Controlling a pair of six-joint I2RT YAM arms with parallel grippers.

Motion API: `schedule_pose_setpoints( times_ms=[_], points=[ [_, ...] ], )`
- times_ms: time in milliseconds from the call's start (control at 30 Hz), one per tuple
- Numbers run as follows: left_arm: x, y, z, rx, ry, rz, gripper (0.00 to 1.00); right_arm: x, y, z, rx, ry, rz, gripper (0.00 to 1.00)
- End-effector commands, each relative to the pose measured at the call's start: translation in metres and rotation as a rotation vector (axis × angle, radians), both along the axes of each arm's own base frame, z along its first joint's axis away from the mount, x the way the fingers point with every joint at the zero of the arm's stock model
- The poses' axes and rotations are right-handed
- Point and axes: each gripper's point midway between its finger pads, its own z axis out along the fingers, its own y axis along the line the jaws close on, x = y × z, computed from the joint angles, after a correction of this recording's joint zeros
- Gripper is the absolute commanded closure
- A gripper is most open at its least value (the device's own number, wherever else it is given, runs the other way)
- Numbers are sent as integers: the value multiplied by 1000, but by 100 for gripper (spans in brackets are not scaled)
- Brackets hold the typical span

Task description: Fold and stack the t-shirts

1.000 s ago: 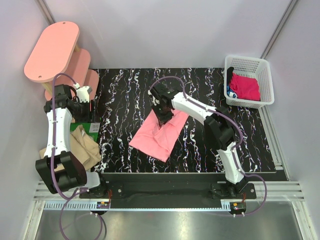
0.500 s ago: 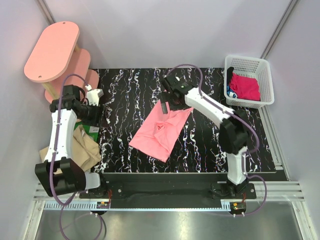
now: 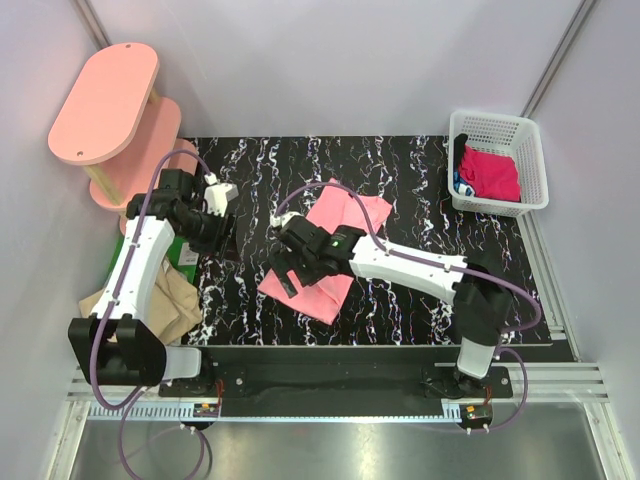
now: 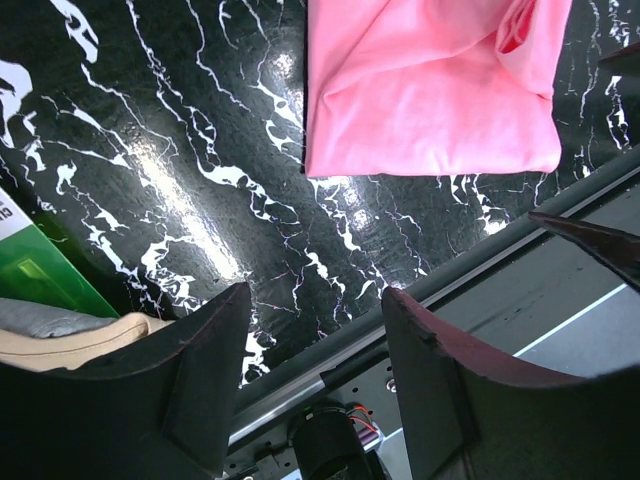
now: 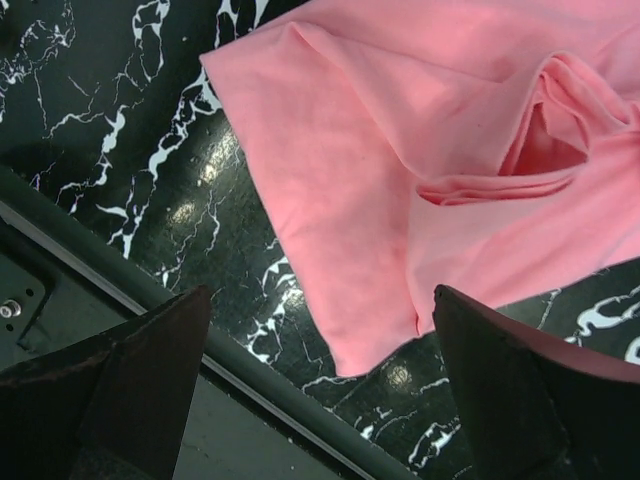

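The salmon-pink t-shirt lies at mid-worktop. The right gripper hovers over its near-left part, fingers spread wide, grasping nothing. The left gripper hangs over bare worktop left of the shirt, released and empty. The tan-beige t-shirt lies at the worktop's left edge. The magenta-red t-shirt sits in the white basket.

a robot lab's test cell: plain pale panel walls box in a black marbled worktop; two white-and-black robot arms are bolted to a slotted metal rail at its near edge, purple cables looping below.
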Motion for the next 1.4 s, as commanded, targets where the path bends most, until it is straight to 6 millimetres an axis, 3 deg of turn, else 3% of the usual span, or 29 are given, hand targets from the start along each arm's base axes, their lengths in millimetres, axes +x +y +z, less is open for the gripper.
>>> schedule_pose_setpoints(
  times_ms=[0,133,233,567,1000,1167,1267,1367],
  points=[
    [7,0,-6,-3,9,30,41,3,23,-9,75,20,12,1],
    [6,-2,-4,-16,7,30,41,18,14,-36,-23,-33,-37,3],
    [6,-1,-3,-10,-3,25,41,40,-12,-47,-160,-136,-129,3],
    [3,-1,-4,-8,-2,16,40,73,-56,-49,-309,-284,-319,2],
    [4,2,2,11,-26,-1,40,96,-126,-64,-369,-226,-492,2],
    [-6,-8,9,-25,-13,-70,39,100,-156,-69,-377,-190,-561,2],
    [-14,-17,7,-19,2,-130,39,99,-159,-67,-367,-183,-572,2],
    [-21,-25,3,15,16,-178,39,102,-149,-45,-294,-184,-582,2]
  ],
)
